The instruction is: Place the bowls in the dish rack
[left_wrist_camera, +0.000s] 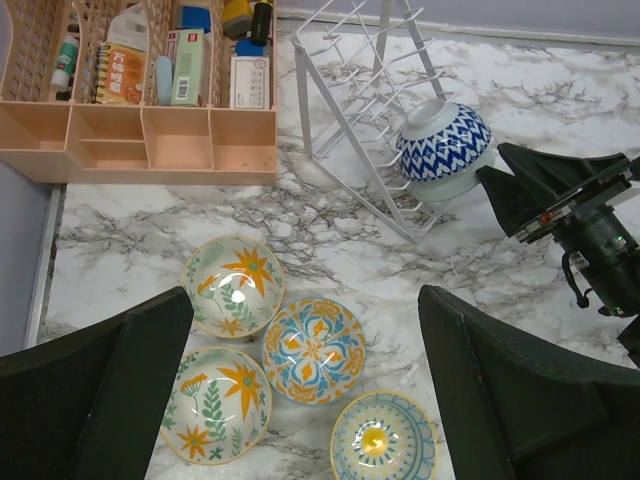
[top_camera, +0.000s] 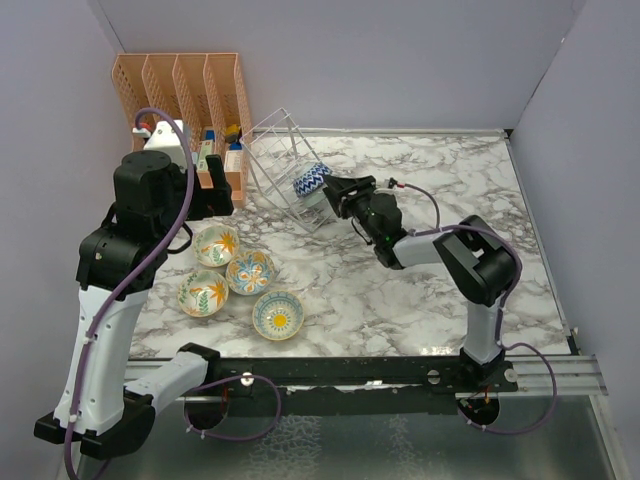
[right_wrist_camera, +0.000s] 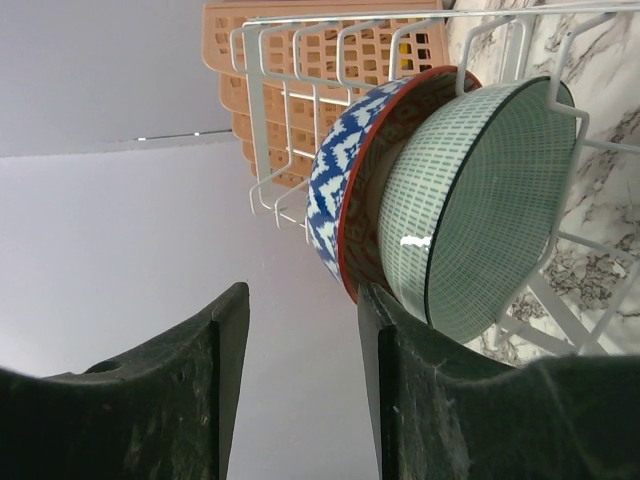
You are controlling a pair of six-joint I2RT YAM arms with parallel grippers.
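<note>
The wire dish rack [top_camera: 268, 148] stands at the back and holds two bowls: a blue-and-white zigzag bowl [top_camera: 311, 180] with a red inside and a light teal bowl [right_wrist_camera: 480, 200] leaning against it. My right gripper [top_camera: 338, 195] is open and empty just beside them; in the right wrist view [right_wrist_camera: 300, 320] one finger [right_wrist_camera: 390, 350] is close to the blue bowl's [right_wrist_camera: 345, 170] rim. My left gripper [left_wrist_camera: 305, 300] is open and empty, high above four painted bowls [left_wrist_camera: 232, 285] [left_wrist_camera: 313, 349] [left_wrist_camera: 215, 403] [left_wrist_camera: 383, 437] on the marble table.
An orange slotted organizer [top_camera: 185, 85] with bottles and boxes stands at the back left, right beside the rack [left_wrist_camera: 340, 110]. Grey walls close the left, back and right sides. The four loose bowls [top_camera: 251, 271] cluster at front left.
</note>
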